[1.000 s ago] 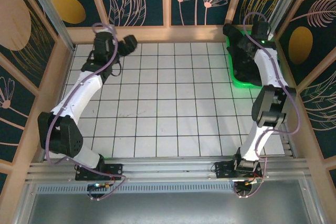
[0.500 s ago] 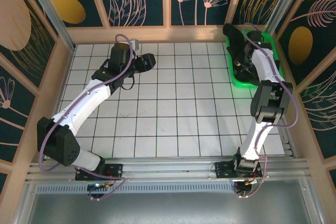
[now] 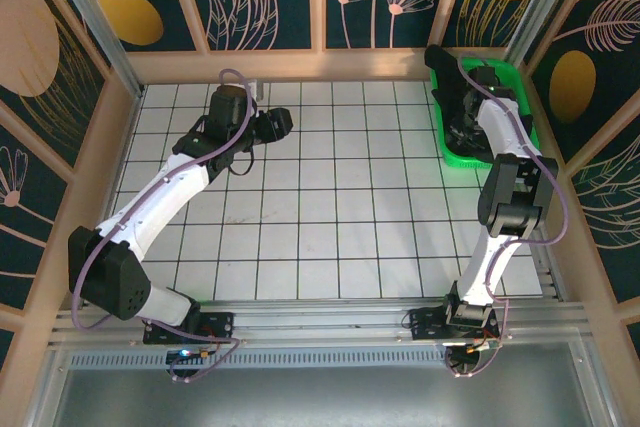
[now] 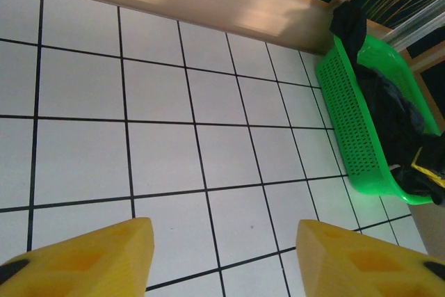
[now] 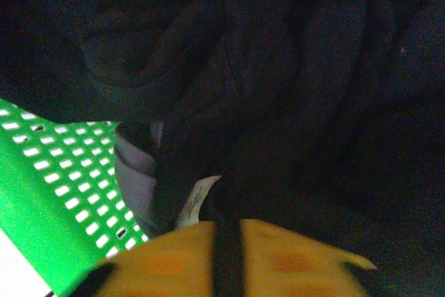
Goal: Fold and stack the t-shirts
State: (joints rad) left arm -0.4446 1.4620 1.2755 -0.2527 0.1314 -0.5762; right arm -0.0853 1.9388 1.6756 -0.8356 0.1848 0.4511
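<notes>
Since a second ago the left pincer [image 4: 224, 245] has swung from the far-left corner toward the middle and narrowed, though its jaws stand apart and empty over the bare tabletop [image 4: 76, 81]. Meanwhile the right pincer [image 5: 228, 245] has sunk into the basket [image 5: 42, 186] at far right and closed on a fold of the dark shirts [image 5: 278, 67] heaped there. A lift may drag up two tangled shirts together, the thin pinch could slip, or cloth draped over the basket's rim might snag and tip it.
</notes>
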